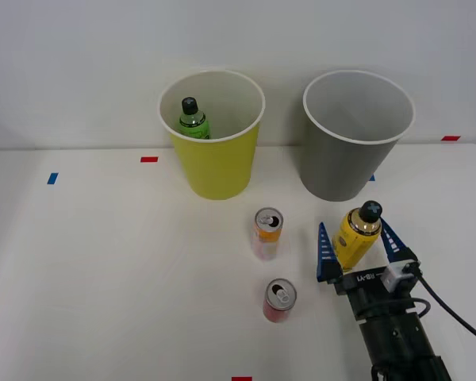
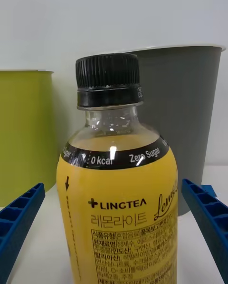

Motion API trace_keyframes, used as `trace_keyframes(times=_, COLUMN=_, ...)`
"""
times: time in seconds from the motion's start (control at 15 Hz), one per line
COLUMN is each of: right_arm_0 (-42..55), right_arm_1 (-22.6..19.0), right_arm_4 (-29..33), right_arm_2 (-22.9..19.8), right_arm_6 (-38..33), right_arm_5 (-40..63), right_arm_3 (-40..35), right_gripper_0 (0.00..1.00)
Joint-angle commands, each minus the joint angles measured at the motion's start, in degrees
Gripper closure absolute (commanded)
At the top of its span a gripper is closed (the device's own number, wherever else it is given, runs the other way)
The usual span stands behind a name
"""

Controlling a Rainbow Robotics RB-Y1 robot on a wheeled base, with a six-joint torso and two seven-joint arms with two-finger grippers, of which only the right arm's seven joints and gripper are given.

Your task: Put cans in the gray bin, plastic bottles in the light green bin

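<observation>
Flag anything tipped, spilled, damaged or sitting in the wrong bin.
Nothing stands out. The green bottle is inside the light green bin, both cans stand upright on the table, and the yellow bottle stands upright between the open fingers.

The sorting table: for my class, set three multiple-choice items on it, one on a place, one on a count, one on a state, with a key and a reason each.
1. Where is the green bottle?
A. On the table
B. Inside the light green bin
C. Inside the gray bin

2. How many cans stand on the table?
A. One
B. Two
C. Three

3. How is the right gripper?
A. Open around the yellow bottle
B. Shut beside it
C. Holding a can

Key:
1 B, its black cap shows within that bin's white rim.
2 B, the orange can and the red can.
3 A, gaps show between both blue fingers and the bottle.
</observation>
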Motion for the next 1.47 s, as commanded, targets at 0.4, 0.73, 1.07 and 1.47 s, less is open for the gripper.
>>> trace_keyframes(times=0.4, right_arm_0=-1.7, right_arm_1=0.1, right_arm_4=-1.5, right_arm_2=0.0, right_arm_6=1.7, right_arm_5=2.2, right_arm_3=0.0, right_gripper_0=0.00)
trace_keyframes(times=0.73, right_arm_0=-1.9, right_arm_1=-0.1, right_arm_4=-2.4, right_arm_2=0.0, right_arm_6=2.8, right_arm_5=2.4, right_arm_3=0.0, right_gripper_0=0.00)
trace_keyframes(times=1.07, right_arm_0=-1.9, right_arm_1=-0.5, right_arm_4=-2.6, right_arm_2=0.0, right_arm_6=3.5, right_arm_5=2.4, right_arm_3=-0.1, right_gripper_0=0.00)
trace_keyframes(times=1.47, right_arm_0=-1.9, right_arm_1=-0.9, right_arm_4=-2.9, right_arm_2=0.1, right_arm_6=4.1, right_arm_5=1.8, right_arm_3=0.0, right_gripper_0=1.00)
